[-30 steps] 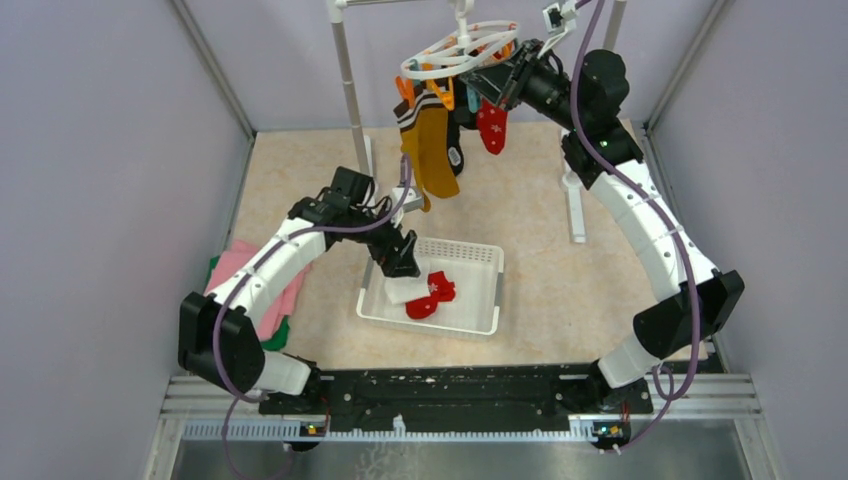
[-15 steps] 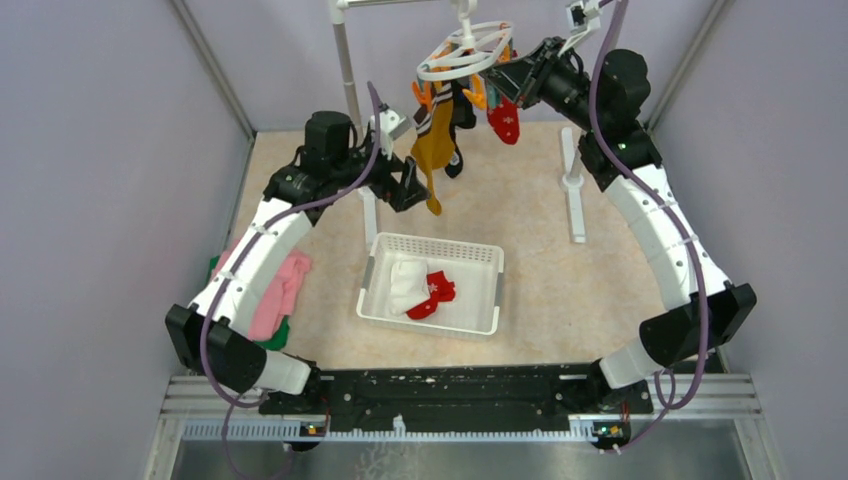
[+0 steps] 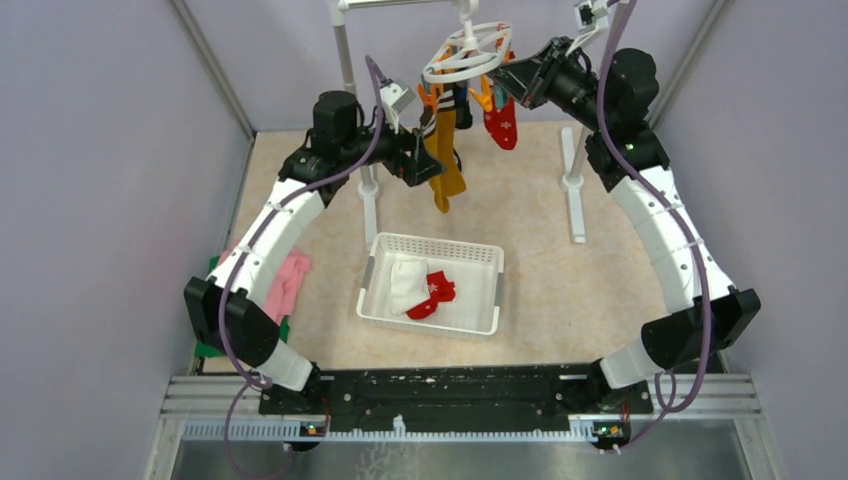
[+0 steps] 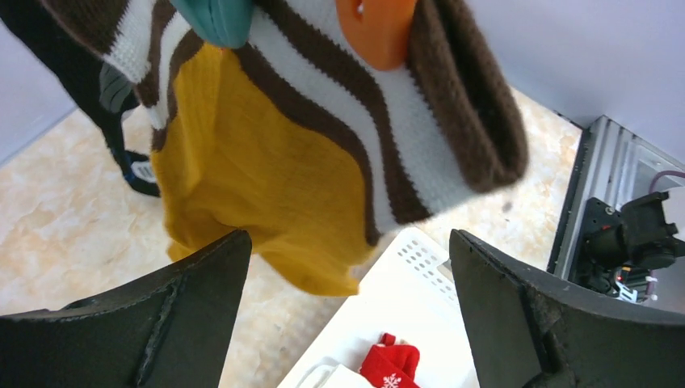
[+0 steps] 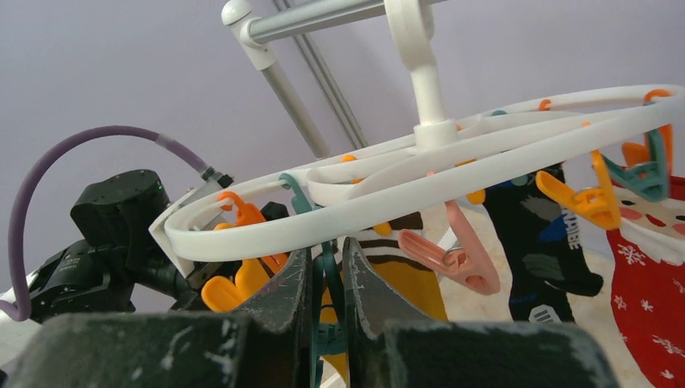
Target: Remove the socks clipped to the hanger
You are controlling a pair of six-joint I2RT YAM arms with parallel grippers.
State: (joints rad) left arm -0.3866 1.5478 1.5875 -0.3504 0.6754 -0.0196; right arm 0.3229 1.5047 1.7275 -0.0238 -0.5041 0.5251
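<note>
The white ring hanger (image 3: pixel 468 55) hangs from the rack with orange and teal clips. A mustard sock (image 3: pixel 445 170) with a brown-and-white striped cuff, a black sock (image 3: pixel 461 102) and a red snowflake sock (image 3: pixel 502 125) are clipped to it. My left gripper (image 3: pixel 416 160) is open just left of the mustard sock (image 4: pixel 266 162), which hangs ahead of its wide-apart fingers (image 4: pixel 161 323). My right gripper (image 5: pixel 327 259) is shut on a teal clip (image 5: pixel 325 279) under the hanger ring (image 5: pixel 388 202). A white sock (image 3: pixel 405 285) and a red sock (image 3: pixel 432 295) lie in the basket.
The white mesh basket (image 3: pixel 487 290) stands on the table's middle. Folded pink and green cloth (image 3: pixel 285 290) lies at the left. The white pole rack (image 3: pixel 350 70) has a foot (image 3: pixel 575 195) at the right. Purple walls enclose the table.
My left arm has risen from the basket, open and empty, up to the mustard sock. The hanger and my right gripper on it have shifted a little right and back.
</note>
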